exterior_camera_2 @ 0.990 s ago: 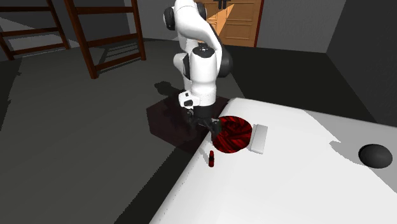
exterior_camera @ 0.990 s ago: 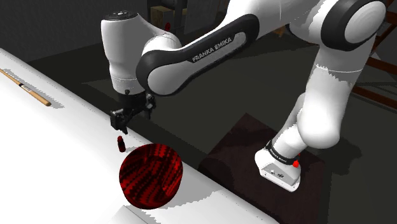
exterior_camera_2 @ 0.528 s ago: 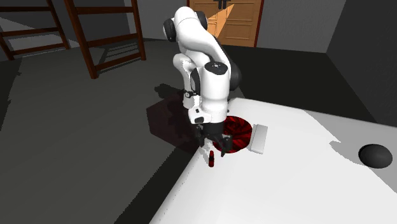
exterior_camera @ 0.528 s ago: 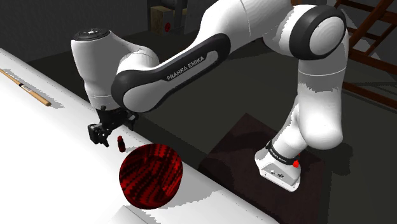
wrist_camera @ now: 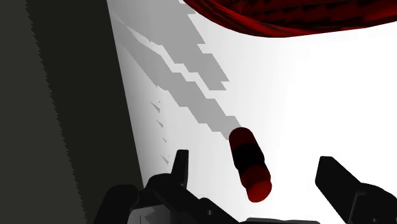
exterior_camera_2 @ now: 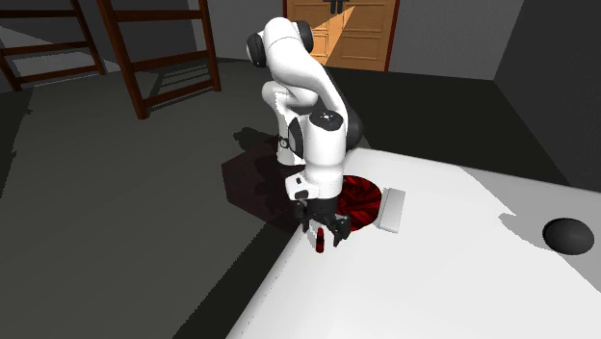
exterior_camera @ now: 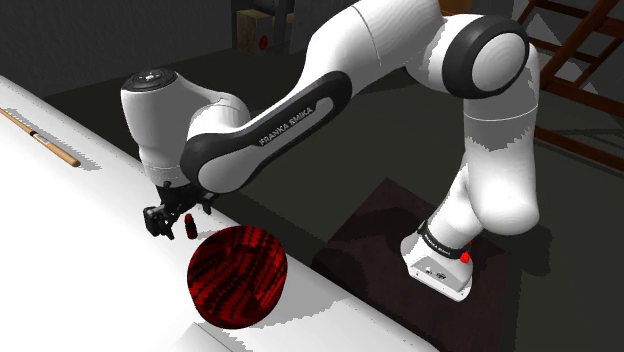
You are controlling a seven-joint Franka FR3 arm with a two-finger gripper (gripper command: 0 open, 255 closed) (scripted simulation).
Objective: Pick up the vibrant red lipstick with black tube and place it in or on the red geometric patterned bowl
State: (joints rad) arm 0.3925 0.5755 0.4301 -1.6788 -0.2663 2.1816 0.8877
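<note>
A small lipstick [exterior_camera: 187,226] with a red tip and a dark tube stands upright on the white table, close to its edge. My black gripper [exterior_camera: 170,218] has come down around it and is open. In the wrist view the lipstick [wrist_camera: 250,163] lies between the two fingers [wrist_camera: 181,168], nearer the middle, and neither one touches it. The dark red patterned bowl [exterior_camera: 236,275] sits on the table just beside the lipstick. In the second exterior view the arm hides part of the bowl [exterior_camera_2: 364,199], and the lipstick [exterior_camera_2: 319,243] stands under the gripper [exterior_camera_2: 326,231].
A flat grey block [exterior_camera_2: 391,210] lies beyond the bowl, and a black domed object [exterior_camera_2: 568,235] sits far along the table. A wooden stick [exterior_camera: 40,135] rests at the shoulder view's far left. The table edge [exterior_camera: 250,215] runs close by the lipstick. The dark stand [exterior_camera: 400,230] is below it.
The gripper has swung away from over the table edge beside the bowl toward the shoulder view's left and dropped until its open fingers flank the lipstick. Lipstick and bowl have not moved.
</note>
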